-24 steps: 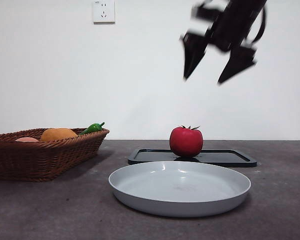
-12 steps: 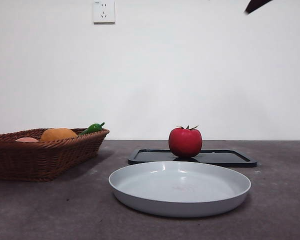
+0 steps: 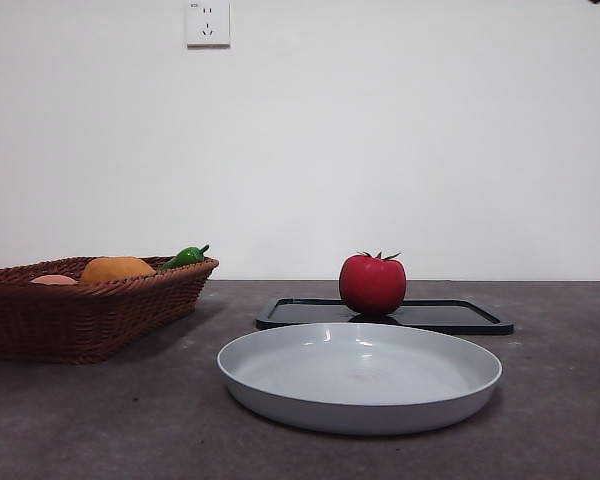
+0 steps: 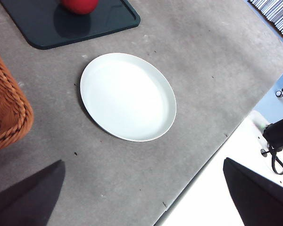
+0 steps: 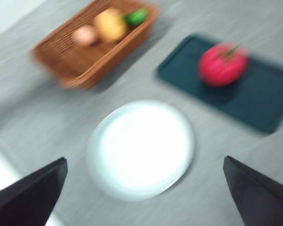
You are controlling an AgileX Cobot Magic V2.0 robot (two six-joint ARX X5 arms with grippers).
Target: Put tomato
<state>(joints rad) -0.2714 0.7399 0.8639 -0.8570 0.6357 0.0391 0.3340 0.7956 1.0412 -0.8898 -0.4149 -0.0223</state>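
Note:
The red tomato (image 3: pixel 372 284) stands upright on the black tray (image 3: pixel 450 316), its green stem on top; it also shows as the tomato (image 4: pixel 79 4) and, blurred, the tomato (image 5: pixel 221 63). My right gripper (image 5: pixel 145 159) is open and empty, high above the table to the right of the grey plate (image 5: pixel 141 148). My left gripper (image 4: pixel 143 161) is also open and empty, held high near the table's front edge. In the front view only a black tip shows at the top right corner and another at the left edge.
The grey plate (image 3: pixel 360 400) lies in front of the tray. A wicker basket (image 3: pixel 80 310) at the left holds an orange fruit (image 3: pixel 117 268) and a green pepper (image 3: pixel 185 256). The table edge (image 4: pixel 212 150) runs close to the plate.
The open gripper that hung above the tomato at the upper right has risen out of the front view. The tomato stays on the tray.

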